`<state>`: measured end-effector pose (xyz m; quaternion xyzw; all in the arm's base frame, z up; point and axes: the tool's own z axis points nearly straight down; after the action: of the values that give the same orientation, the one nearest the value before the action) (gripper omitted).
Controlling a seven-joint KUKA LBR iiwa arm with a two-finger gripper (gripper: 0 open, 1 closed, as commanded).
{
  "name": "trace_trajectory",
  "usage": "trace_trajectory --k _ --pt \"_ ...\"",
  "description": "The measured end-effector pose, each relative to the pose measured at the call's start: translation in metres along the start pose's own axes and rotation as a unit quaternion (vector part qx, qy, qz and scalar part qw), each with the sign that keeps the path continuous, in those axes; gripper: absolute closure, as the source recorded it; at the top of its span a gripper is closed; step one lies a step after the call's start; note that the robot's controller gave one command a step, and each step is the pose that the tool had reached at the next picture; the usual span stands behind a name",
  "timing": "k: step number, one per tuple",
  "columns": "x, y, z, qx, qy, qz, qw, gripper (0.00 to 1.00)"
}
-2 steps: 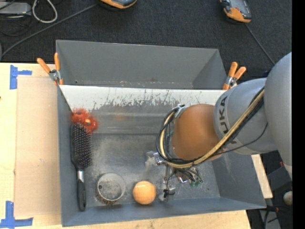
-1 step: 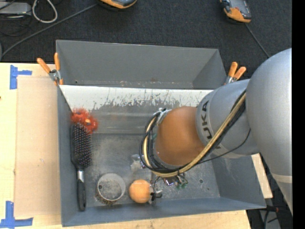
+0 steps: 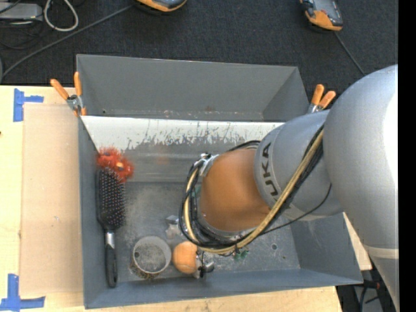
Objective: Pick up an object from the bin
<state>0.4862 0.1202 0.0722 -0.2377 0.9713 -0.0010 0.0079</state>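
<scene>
Reaching in from right, my arm [image 3: 305, 174] bends steeply down, orange wrist cover [image 3: 227, 197] low over front middle of bin [image 3: 188, 96]. Gripper [image 3: 204, 264] tucked under wrist; cannot tell its opening or hold. Orange egg-shaped ball [image 3: 184, 258] just beside it, next to grey round cup [image 3: 151, 255]. Black hairbrush [image 3: 110, 207] along left wall.

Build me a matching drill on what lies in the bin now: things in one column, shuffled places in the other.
Things:
1 black hairbrush
2 red fuzzy thing
3 grey round cup
4 orange ball

Places:
A just right of the cup
B along the left wall of the bin
C just beyond the brush's bristle end
D between brush handle and ball

Pairs: 1-B, 2-C, 3-D, 4-A
</scene>
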Motion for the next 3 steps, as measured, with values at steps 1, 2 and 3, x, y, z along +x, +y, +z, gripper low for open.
trace_trajectory --k 1,2,3 --pt "0.009 -0.007 0.003 -0.004 0.0038 0.008 1.0 1.0" --pt "0.009 -0.007 0.003 -0.004 0.0039 0.009 0.9999 1.0" --pt "0.001 -0.008 -0.081 -0.004 0.0058 0.004 1.0 1.0"
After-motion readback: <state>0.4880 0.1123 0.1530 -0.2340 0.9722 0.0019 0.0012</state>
